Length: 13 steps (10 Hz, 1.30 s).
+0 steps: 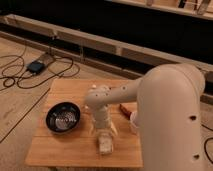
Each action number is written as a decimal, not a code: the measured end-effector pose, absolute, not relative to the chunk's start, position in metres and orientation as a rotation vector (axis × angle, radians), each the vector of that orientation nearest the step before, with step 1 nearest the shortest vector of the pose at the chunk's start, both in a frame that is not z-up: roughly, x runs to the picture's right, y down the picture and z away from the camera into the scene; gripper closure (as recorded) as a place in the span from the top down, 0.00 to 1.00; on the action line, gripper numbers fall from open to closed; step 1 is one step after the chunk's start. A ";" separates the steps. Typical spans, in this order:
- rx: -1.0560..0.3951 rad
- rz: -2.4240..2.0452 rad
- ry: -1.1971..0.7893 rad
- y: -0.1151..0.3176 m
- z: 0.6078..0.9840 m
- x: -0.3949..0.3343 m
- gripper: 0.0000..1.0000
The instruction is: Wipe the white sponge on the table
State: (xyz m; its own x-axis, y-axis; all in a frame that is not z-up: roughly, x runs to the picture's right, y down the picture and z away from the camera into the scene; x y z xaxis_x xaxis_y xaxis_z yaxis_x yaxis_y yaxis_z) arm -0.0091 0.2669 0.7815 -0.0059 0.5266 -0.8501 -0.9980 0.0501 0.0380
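The white sponge (pixel 105 145) lies on the light-brown wooden table (pixel 75 92), near its front edge and right of the middle. It is an off-white rounded block. My gripper (pixel 102 132) hangs down at a slight tilt from the white arm (pixel 165 115), directly over the sponge's far end, at or just above its top. Its fingers are still wide open, but the wrist hides the contact point, so I cannot tell if it touches.
A black bowl (pixel 63 117) with a shiny inside stands on the table's left part, close to the gripper. A reddish-brown object (pixel 126 108) and a small white object (pixel 133 121) lie right of the gripper, partly behind the arm. Cables (pixel 30 75) and a dark box (pixel 36 66) lie on the floor at left.
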 end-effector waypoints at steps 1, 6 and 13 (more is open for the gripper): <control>-0.745 1.399 0.834 0.269 0.783 -0.008 0.71; -0.748 1.420 0.832 0.272 0.792 -0.001 0.20; -0.704 1.416 0.770 0.260 0.789 -0.013 0.00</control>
State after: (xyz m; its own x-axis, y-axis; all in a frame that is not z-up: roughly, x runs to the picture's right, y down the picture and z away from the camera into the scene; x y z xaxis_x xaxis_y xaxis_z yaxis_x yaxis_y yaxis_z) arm -0.0128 0.2598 0.7887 0.0031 0.5829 -0.8125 -0.9989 0.0405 0.0253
